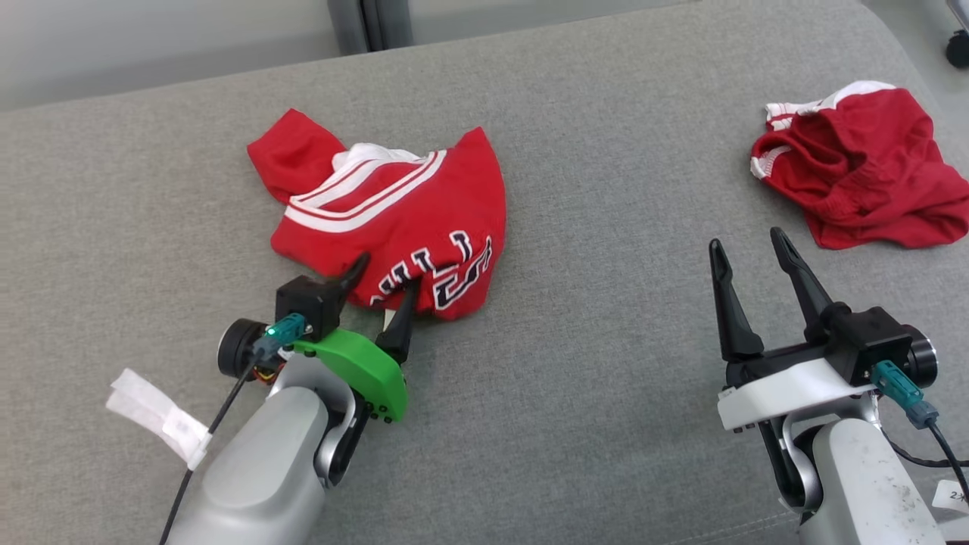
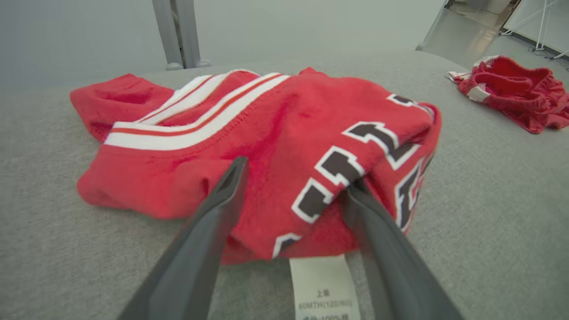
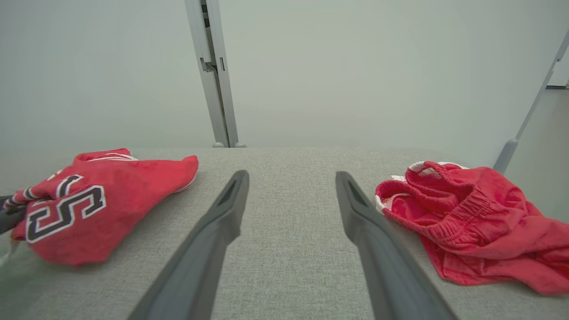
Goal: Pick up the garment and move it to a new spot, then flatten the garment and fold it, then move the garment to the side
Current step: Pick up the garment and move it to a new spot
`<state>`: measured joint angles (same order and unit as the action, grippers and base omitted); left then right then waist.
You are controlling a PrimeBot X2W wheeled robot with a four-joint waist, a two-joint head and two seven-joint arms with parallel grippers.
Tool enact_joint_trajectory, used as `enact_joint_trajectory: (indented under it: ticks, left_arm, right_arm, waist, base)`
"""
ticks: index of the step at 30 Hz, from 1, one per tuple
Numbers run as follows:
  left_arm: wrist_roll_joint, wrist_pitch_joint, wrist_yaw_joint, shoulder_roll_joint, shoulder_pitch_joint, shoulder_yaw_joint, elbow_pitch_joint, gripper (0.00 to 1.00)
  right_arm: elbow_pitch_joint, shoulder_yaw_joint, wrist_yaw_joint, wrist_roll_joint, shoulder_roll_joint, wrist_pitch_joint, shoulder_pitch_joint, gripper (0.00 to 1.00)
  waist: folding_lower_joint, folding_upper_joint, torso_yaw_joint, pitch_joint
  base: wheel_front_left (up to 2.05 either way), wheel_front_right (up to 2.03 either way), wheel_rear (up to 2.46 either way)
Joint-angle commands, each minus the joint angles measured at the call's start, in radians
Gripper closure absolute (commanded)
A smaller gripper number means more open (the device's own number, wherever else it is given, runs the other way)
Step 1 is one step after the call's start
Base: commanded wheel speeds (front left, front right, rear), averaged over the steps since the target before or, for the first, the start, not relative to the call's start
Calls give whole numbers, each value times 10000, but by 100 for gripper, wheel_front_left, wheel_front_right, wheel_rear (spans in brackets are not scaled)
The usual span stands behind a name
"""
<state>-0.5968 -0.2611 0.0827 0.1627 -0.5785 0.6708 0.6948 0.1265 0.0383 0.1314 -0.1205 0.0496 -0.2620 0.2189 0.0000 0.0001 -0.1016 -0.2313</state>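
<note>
Fingers (image 2: pixel 211 222) spread, empty, on left gripper (image 1: pixel 389 272) and right gripper (image 1: pixel 746 238) | crumpled red lettered T-shirt (image 1: pixel 409 212) | best: pinch 6 o'clock hem, draw flat

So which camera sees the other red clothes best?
Right wrist view: the other red cloth is close, its gathered waistband clear. Head view shows it crumpled, farther off; left wrist view, small and far.

Head view: the grey bench (image 1: pixel 606 113) is seen from above, facing forward and down. Left wrist view: taken low, very near the garment (image 2: pixel 275 133). Right wrist view: taken low, farther back. Garment and other red cloth (image 3: pixel 466 222) are shared by all three.
</note>
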Motion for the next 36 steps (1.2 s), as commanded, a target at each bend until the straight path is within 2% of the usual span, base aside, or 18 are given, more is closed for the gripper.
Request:
enact_joint_trajectory:
  ticks: [1,12,20,30,36]
  left_arm:
    - [180,-40,-77,-2,346,-230,-251,0]
    - [926,-30,-288,50,2494,-1903,-2528,0]
    - [1264,-31,-476,-353,4353,-3353,-3946,0]
    - [1643,-32,-303,-763,5801,-4717,-4545,0]
    - [1907,-32,-103,-952,6204,-5091,-4546,0]
  right_arm:
    - [76,-13,-16,74,26,-38,-6,0]
    - [414,-93,-16,246,26,-39,-382,0]
    - [715,-100,-16,180,26,-39,-895,0]
    - [1142,-64,-16,-316,26,-39,-1555,0]
    - [1542,-50,-16,-487,26,-39,-1684,0]
  waist:
    - [0,-1,187,251]
    - [0,-1,756,1473]
    - [0,-1,1031,2298]
    - [0,-1,1149,2560]
    - [0,-1,1158,2594]
  base:
    - [0,0,0]
    - [0,0,0]
    - [0,0,0]
    - [0,0,0]
    - [0,0,0]
